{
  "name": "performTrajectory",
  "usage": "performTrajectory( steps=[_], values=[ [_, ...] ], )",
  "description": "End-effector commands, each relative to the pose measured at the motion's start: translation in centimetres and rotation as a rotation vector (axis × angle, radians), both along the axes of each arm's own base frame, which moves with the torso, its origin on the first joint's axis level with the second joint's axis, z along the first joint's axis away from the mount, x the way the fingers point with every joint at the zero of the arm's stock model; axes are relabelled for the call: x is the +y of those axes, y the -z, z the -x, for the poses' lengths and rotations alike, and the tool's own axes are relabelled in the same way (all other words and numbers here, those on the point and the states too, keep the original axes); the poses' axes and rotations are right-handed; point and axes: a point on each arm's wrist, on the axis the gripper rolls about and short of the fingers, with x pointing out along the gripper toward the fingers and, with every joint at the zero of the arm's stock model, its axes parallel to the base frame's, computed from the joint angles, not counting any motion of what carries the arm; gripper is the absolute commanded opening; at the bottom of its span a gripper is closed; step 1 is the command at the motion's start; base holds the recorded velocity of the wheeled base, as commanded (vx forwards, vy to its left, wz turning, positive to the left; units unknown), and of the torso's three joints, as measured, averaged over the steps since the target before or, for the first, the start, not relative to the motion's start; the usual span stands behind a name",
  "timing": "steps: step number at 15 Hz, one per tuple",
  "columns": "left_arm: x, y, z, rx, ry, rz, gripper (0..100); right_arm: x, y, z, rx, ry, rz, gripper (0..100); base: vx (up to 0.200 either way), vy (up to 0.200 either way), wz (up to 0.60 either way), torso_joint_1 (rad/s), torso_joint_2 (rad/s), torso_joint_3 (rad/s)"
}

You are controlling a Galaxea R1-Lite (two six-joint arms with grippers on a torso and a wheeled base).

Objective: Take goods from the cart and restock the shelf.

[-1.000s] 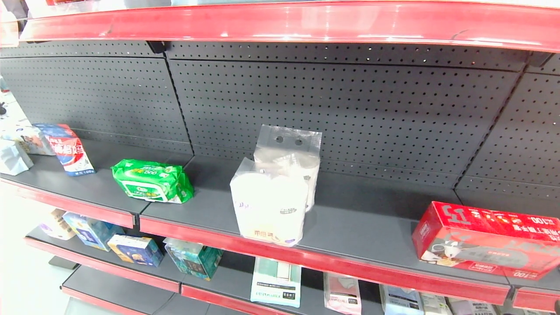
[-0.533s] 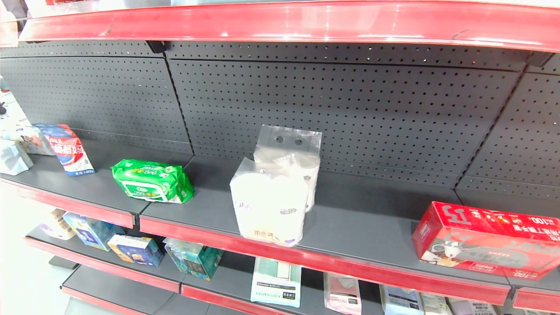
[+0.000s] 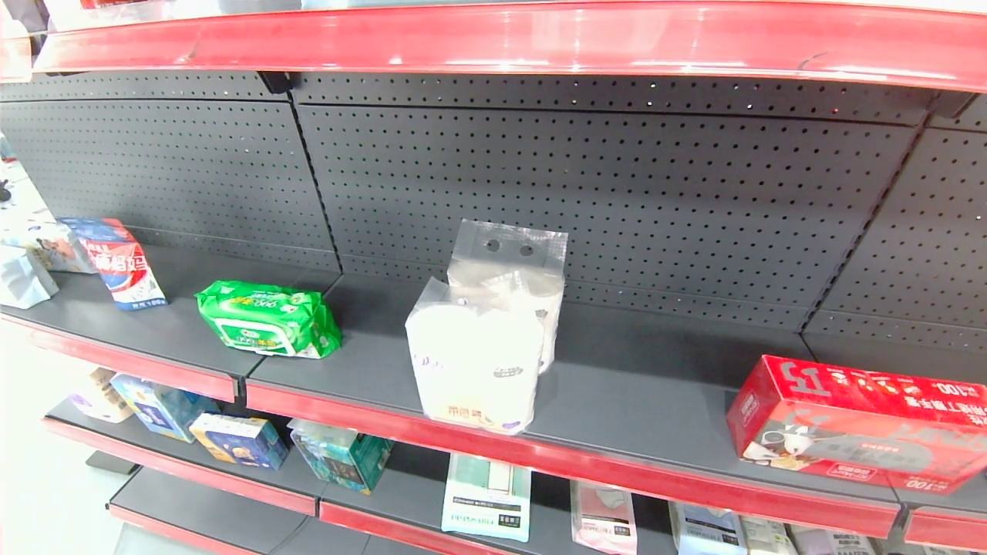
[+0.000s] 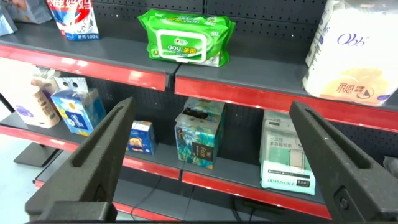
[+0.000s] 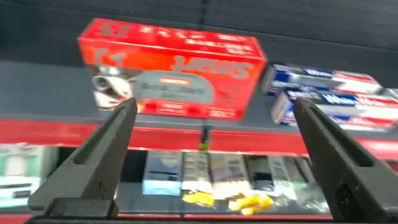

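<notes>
Both sets of jaws stand apart and empty, facing the shelf (image 3: 640,385): wipes (image 4: 186,38) ahead of the left, red box (image 5: 171,68) ahead of the right. Best back off squarely before fetching goods, sparing the shelf lip.

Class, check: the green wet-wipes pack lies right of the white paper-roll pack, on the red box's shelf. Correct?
No. The head view shows the green wet-wipes pack left of the white paper-roll pack, on the shelf with the red box.
</notes>
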Motion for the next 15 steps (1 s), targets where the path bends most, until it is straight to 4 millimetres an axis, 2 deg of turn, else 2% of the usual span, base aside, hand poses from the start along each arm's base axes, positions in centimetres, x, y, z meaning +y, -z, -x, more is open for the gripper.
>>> performTrajectory(
  steps=[1, 2, 3, 15],
  values=[
    [0.0, -0.01, 0.0, -0.001, 0.0, 0.002, 100, 0.18, 0.21, -0.03, -0.011, -0.105, -0.058, 100, 0.0, 0.0, 0.0, 0.0, 0.0, 0.0],
    [0.0, 0.01, 0.0, 0.001, 0.0, -0.001, 100, 0.25, 0.31, 0.24, -0.048, -0.197, -0.098, 100, 0.0, 0.0, 0.0, 0.0, 0.0, 0.0],
    [0.0, -0.01, 0.0, -0.001, 0.0, -0.003, 100, 0.21, 0.4, 0.44, -0.067, -0.218, -0.098, 100, 0.0, 0.0, 0.0, 0.0, 0.0, 0.0],
    [0.0, -0.01, 0.0, -0.001, 0.003, -0.006, 100, 0.31, 1.06, 0.57, -0.029, -0.241, -0.134, 100, 0.0, 0.0, 0.0, 0.0, 0.0, 0.0]
  ],
)
